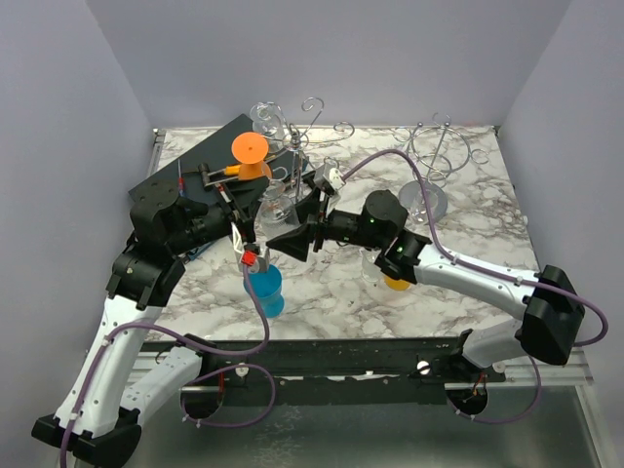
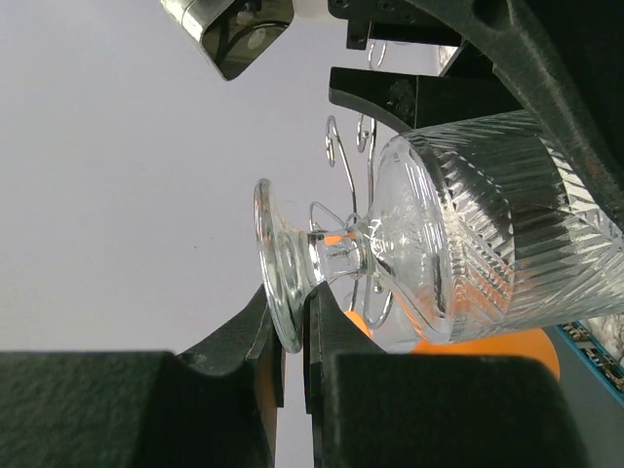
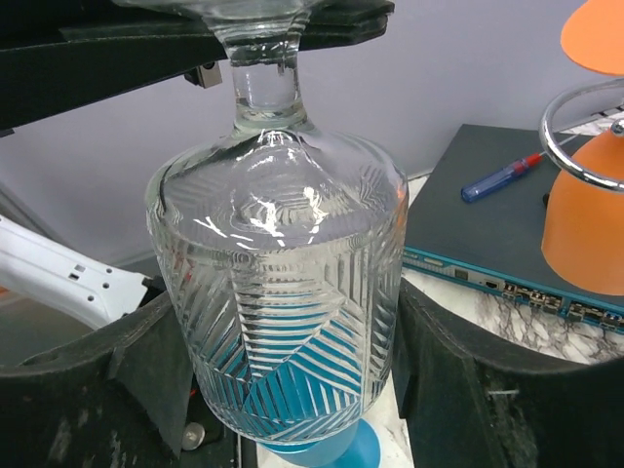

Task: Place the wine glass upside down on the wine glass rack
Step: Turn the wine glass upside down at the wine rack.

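**What we cannot make out around the glass (image 3: 278,283)**

From above we see little of the glass: both arms crowd over it, and it is too small there to read. In the right wrist view its foot runs off the top edge and its rim merges with the blue cup (image 3: 327,453) behind. The right fingers (image 3: 458,380) are cut by the bottom edge, and we cannot tell whether they touch the bowl. In the left wrist view the bowl runs off the right edge, the left fingers (image 2: 249,356) are dark masses cut by the bottom edge, and the glass hides part of the rack (image 2: 341,156). The right arm covers most of an orange object (image 1: 395,283).
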Motion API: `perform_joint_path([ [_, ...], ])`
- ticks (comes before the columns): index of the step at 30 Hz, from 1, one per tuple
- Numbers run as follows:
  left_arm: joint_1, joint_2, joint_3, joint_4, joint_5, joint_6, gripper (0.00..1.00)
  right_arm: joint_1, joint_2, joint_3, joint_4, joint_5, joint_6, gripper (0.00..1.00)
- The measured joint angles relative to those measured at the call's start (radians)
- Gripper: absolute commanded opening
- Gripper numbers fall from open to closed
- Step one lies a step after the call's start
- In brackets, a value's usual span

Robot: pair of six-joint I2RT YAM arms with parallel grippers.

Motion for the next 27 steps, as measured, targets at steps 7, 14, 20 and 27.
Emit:
perform_joint_path([
  [7,-0.001,-0.006,-0.031,0.016,0.003,-0.023,0.43,0.003,-0.022,-0.088,0.103,0.047,0.002,0.55],
  [14,-0.001,-0.021,-0.031,0.031,0.002,-0.068,0.86,0.001,-0.039,-0.175,0.153,0.152,0.003,0.58],
  [20,-0.001,-0.036,-0.031,0.039,-0.025,-0.134,0.91,-0.002,-0.041,-0.202,0.153,0.235,0.005,0.58],
  [27,-0.001,-0.048,-0.029,0.006,-0.112,-0.273,0.92,-0.012,-0.048,-0.212,0.152,0.307,-0.010,0.55],
])
